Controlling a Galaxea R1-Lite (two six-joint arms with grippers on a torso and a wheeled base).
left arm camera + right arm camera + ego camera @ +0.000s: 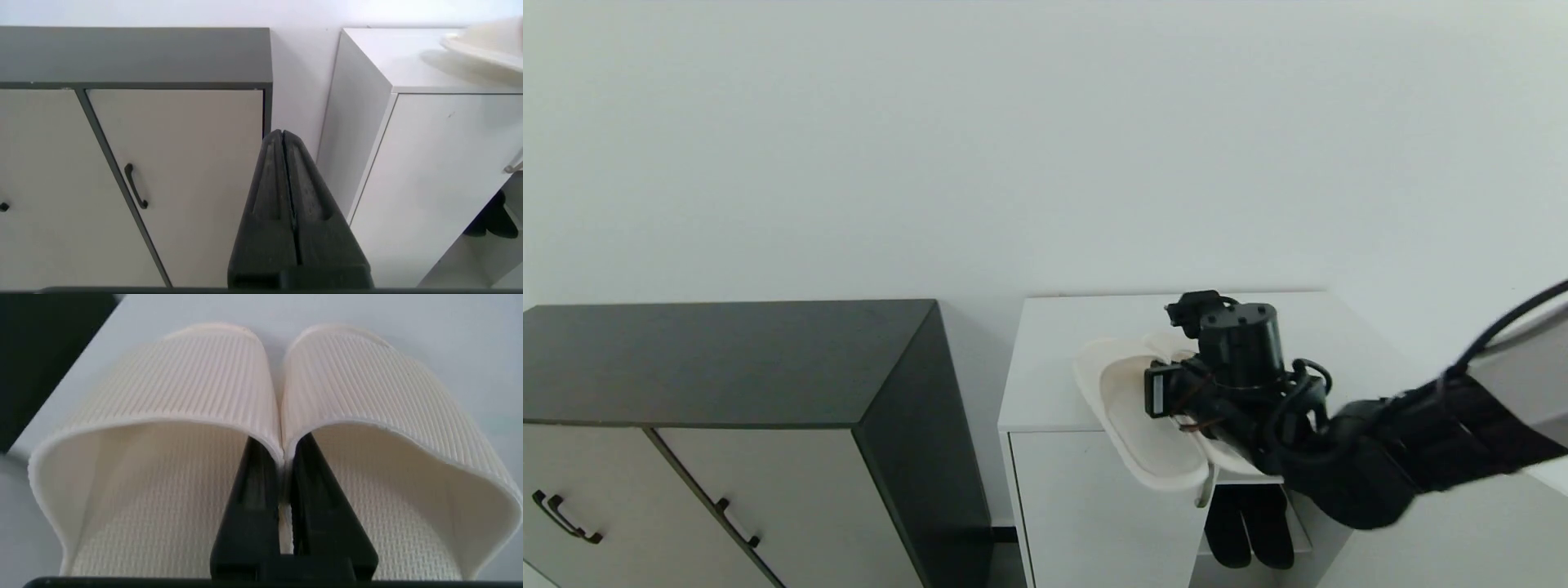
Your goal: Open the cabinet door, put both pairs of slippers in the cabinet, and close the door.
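Looking down from the head, we note the cream slippers [1152,441] held just above the top of the white cabinet [1045,359], heels overhanging its front edge, and the right gripper [283,486] set on them. That view hides how the pincer stands. The right wrist view supplies it: two black fingers [249,510] narrowed onto the touching inner edges of both ribbed uppers, pinching the pair together, toes pointing away over the white top.

Black slippers [1250,527] sit inside the white cabinet, under the cream pair, seen through the opening at its front right. The left wrist view catches them too, low in that opening. A white panel stands to the right of the opening; we cannot tell whether it is the door.

Left gripper [283,204]: fingers pressed together, nothing between them, in front of the gap between the dark cabinet [135,53] and the white one. The left wrist view shows the dark cabinet's doors shut, with a curved handle [136,186] on the nearer one.
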